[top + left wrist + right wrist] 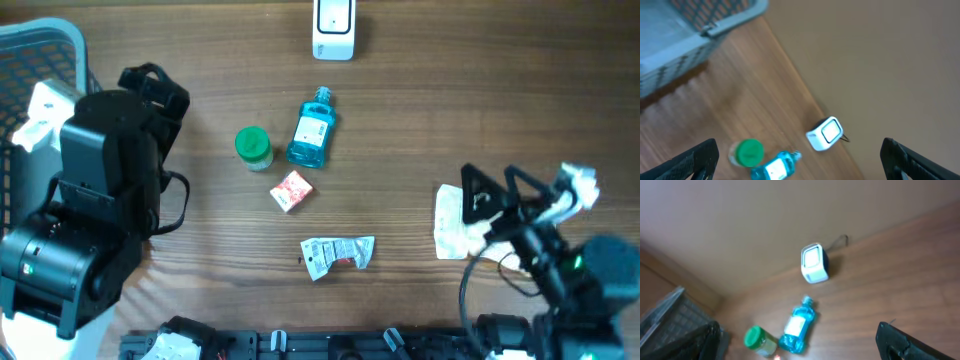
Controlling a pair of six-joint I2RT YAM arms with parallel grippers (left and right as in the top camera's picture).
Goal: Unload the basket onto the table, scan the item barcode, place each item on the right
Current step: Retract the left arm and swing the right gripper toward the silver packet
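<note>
A white barcode scanner (333, 30) stands at the table's far edge, also seen as the scanner (825, 133) and scanner (814, 262) in the wrist views. Loose items lie mid-table: a blue bottle (312, 130), a green-lidded jar (253, 146), a small red box (292, 190) and a crumpled silver packet (338, 254). My left gripper (152, 88) hovers left of them, open and empty, its fingers (696, 160) wide apart. My right gripper (492, 195) is open and empty at the right, next to a white packet (452, 222).
A grey mesh basket (40, 45) stands at the far left. The left arm's black body (90, 210) covers the table's left side. Bare wood lies between the scanner and the bottle (797, 324).
</note>
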